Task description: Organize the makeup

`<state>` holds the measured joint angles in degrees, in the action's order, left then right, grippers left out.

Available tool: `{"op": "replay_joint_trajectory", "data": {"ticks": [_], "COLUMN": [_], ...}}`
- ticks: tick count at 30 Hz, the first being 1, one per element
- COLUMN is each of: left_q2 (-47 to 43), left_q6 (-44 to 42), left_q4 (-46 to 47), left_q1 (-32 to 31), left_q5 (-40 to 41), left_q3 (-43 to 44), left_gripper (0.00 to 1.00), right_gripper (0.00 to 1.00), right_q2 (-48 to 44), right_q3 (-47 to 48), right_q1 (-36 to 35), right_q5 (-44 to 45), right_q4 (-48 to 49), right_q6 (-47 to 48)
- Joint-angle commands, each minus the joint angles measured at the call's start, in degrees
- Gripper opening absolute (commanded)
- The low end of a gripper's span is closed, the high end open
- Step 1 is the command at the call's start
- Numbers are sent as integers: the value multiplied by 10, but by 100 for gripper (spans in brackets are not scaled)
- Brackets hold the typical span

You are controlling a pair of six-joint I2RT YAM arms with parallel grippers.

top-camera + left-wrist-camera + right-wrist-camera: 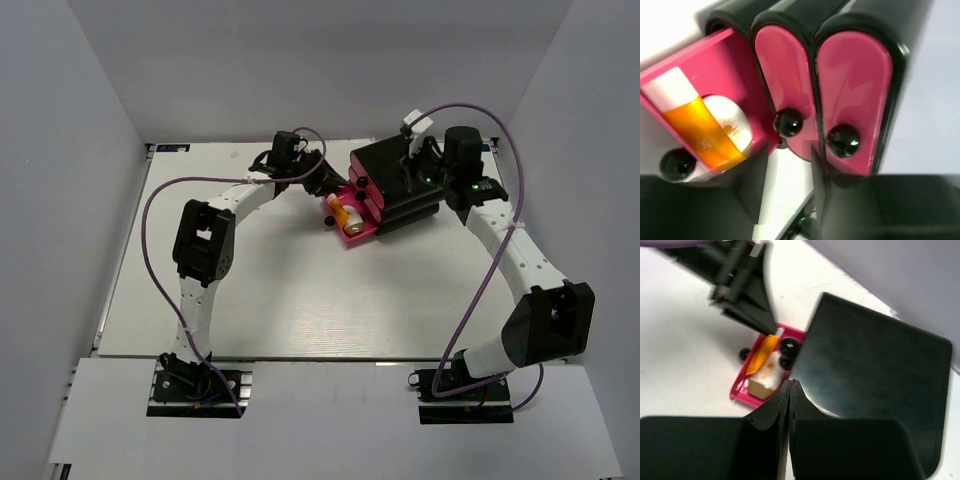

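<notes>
- The left gripper (789, 161) had its fingers partly apart with nothing between them; only bare table (280, 300) showed through the gap.
- The right gripper (790, 386) had its fingers pressed flat together, holding nothing. From above it hovered above the black box (875, 370).
- Just beyond the left fingers stood the box's pink fronts: two closed drawers (852, 85) on the right and the open drawer (725, 55) pulled out to the left.
- The makeup lay in that open drawer: the orange tube (700, 130) lay lengthwise, with the white-tan piece (732, 125) touching it on its right.
- I could see no other cosmetics loose on the table from above.
- I judged the placing step done and the shutting of the drawer in hand.
- The next move called for bringing the left fingers against the drawer's front by its black knob (676, 164) and pushing straight in while the right arm braced the box so it would not slide.
</notes>
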<state>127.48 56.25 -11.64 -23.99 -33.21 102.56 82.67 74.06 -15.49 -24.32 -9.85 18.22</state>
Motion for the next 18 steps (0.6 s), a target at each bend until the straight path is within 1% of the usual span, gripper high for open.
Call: {"op": "replay_joint_trajectory", "data": {"ticks": [1,2,3,4,5,6,7,8,10,11,14,18], "left_q2": [-94,-114,-124,-135,-147,-168,-177,-187,-206,-209,-207,-185], "left_q6": [-32,-34,-36,-40,-41,-43,-43,-40,-36,-36,-33,-30], "left_q4": [1,2,5,15,22,27,41,51,70,72,80,82], "left_q1": [17,18,24,24,24,29,29,29,29,29,29,24], "left_q5": [24,27,28,28,31,34,37,37,39,40,42,46], "left_q3": [-23,-37,-72,-95,-118,-141,-189,-212,-265,-276,-297,-294], "left_gripper": [30,21,15,11,9,9,10,18,31,43,58,61], "right_gripper": [0,0,0,0,5,25,43,63,72,72,72,70], "right_q2": [26,38,49,77,91,106,137,157,204,215,242,273], "right_q3": [72,87,102,134,153,171,212,235,287,296,314,328], "right_q1": [45,60,69,77,100,108,116,135,149,172,190,205], "right_q5": [27,16,7,-4,-28,-40,-52,-76,-99,-117,-136,-151], "right_q4": [26,10,0,-10,-20,-45,-61,-95,-119,-123,-122,-129], "right_q6": [-92,-119,-132,-143,-152,-169,-175,-177,-193,-196,-195,-185]}}
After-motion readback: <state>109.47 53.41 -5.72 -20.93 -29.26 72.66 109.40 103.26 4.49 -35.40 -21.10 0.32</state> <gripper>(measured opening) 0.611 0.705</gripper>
